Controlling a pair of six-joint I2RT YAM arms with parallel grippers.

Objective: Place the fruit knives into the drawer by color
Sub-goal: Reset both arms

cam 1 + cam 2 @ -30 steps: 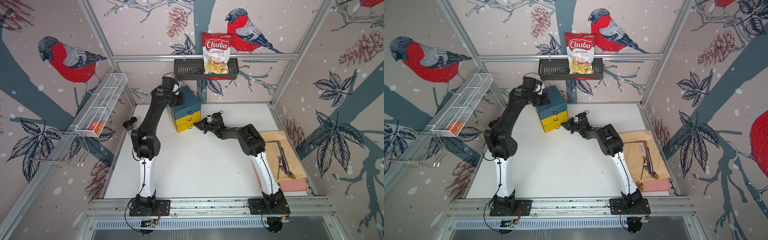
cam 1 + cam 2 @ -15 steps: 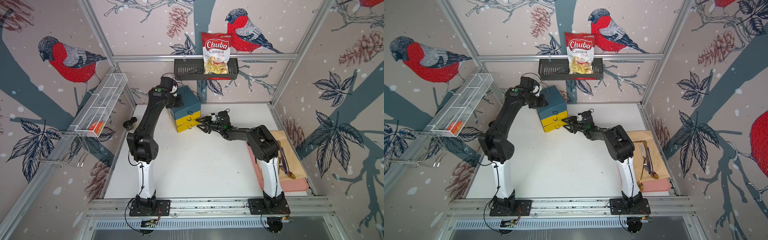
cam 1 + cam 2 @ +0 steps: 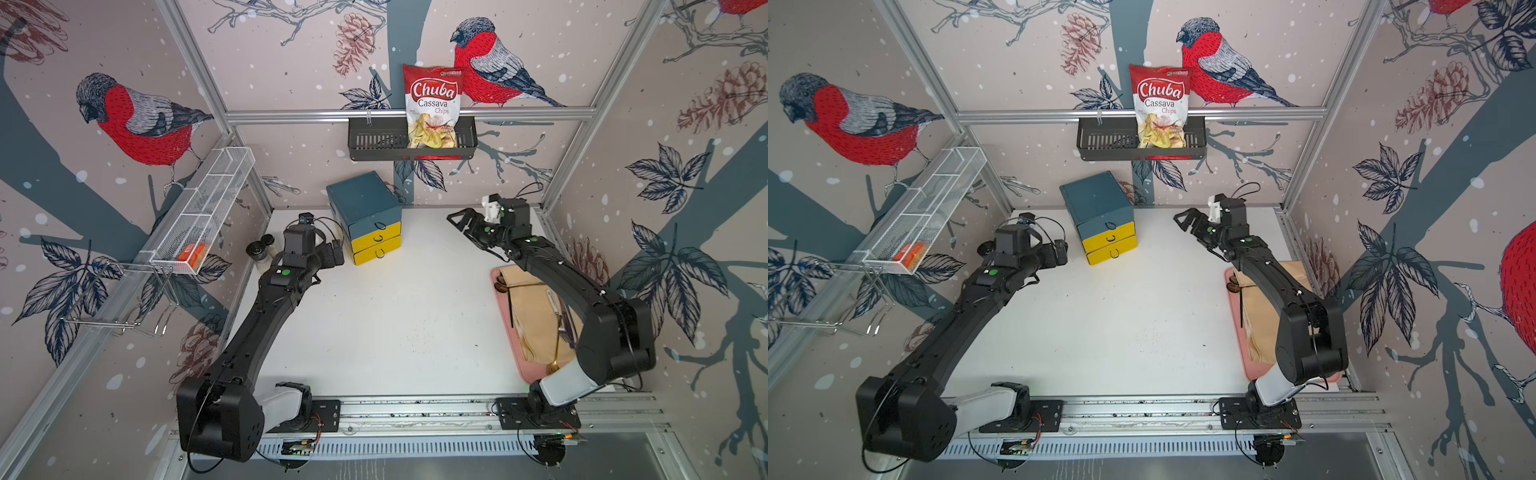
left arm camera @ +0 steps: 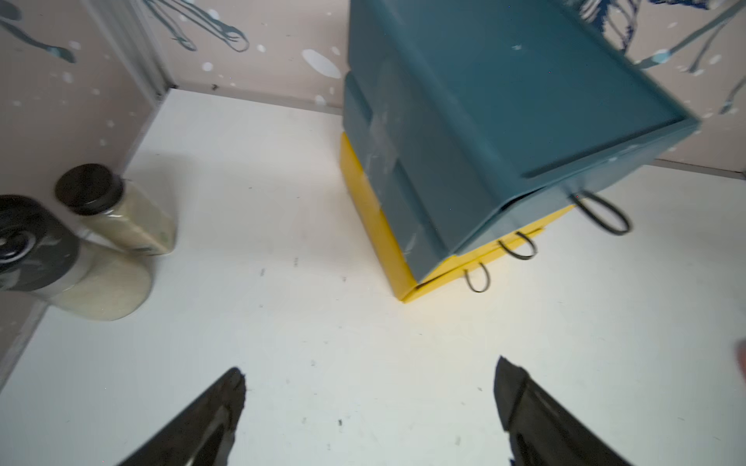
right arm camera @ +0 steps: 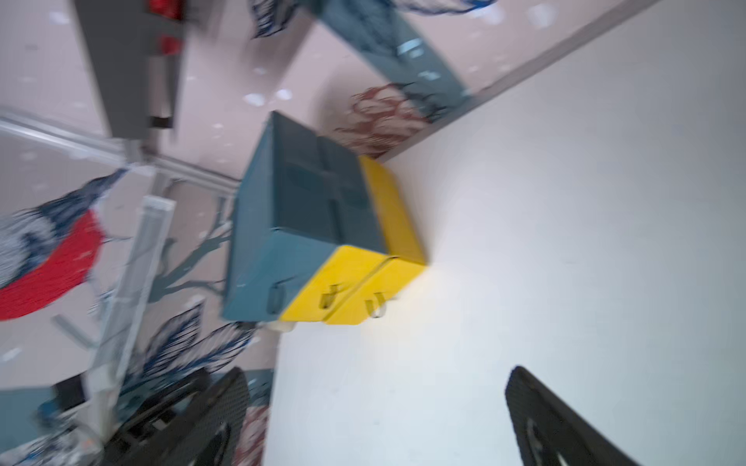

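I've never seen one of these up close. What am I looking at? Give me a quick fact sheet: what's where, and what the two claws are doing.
Drawer chest: teal body, one teal and two yellow drawers, all looking shut, at the back of the table
Fruit knives: none in sight
Left gripper: open, empty, near the chest, not touching
Right gripper: open, empty, apart from the chest
Pink tray: holds beige cloth and cutlery, on the robot's right
Back wall: chips bag in black basket

Matte-black arms (image 3: pixel 249 332); pale-grey shoulder links (image 3: pixel 278 405)
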